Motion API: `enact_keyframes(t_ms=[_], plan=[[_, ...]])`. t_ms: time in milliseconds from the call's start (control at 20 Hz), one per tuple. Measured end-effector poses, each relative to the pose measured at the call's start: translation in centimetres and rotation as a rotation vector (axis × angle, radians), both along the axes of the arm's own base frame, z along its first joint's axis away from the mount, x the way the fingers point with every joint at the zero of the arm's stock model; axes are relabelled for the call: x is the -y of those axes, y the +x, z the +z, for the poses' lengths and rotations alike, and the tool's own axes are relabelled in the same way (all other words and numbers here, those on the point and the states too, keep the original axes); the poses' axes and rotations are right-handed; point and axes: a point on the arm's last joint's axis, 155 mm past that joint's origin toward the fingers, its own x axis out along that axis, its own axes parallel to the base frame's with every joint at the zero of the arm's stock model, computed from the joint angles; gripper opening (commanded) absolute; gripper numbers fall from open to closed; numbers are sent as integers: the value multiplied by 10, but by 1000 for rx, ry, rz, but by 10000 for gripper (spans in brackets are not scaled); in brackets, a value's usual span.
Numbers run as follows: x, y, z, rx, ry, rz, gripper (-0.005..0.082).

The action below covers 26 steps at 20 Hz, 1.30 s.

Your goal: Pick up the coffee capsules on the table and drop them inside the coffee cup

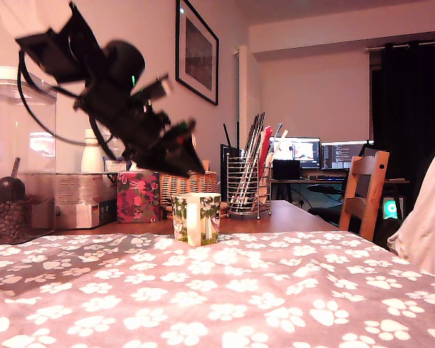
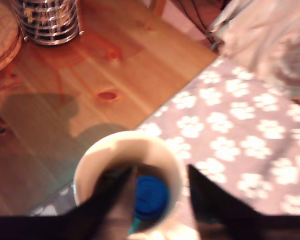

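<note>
Jaws partly open and closing above the coffee cup [image 2: 127, 175], which stands on the paw-print cloth near its edge on the wooden surface [image 2: 65, 100], blue capsule [image 2: 151, 196] lying inside; pod looks light, stiff, slick, best pinched under its wider rim.

cloth [image 1: 275, 290]: grey, white paw prints | coffee cup [image 1: 196, 217]: cream-white, green trees | capsule [image 2: 151, 196] inside cup: blue | gripper [image 2: 157, 192]: black | table [image 2: 90, 75] beyond cup: orange-brown wood, dark knots | box [image 1: 138, 196] behind cup: pink floral | wire holder [image 1: 246, 190]: silver | basket [image 1: 192, 183]: tan wicker
</note>
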Motion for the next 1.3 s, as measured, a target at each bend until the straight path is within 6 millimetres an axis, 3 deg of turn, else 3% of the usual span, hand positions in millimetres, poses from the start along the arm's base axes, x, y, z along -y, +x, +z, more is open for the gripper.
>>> enact_keyframes(t_ms=[150,300,500,700,950,1300], plan=[[-5,-12,52,71,-29,1,-19],[-14,-22,80,95,-39,7,-19],[-28,-22,69,68,-8,48,-19],[-54,-42,51,42,22,98,-19],[-89,-62,54,69,18,162,-19],[-138,-87,42,51,-1,290,-19]])
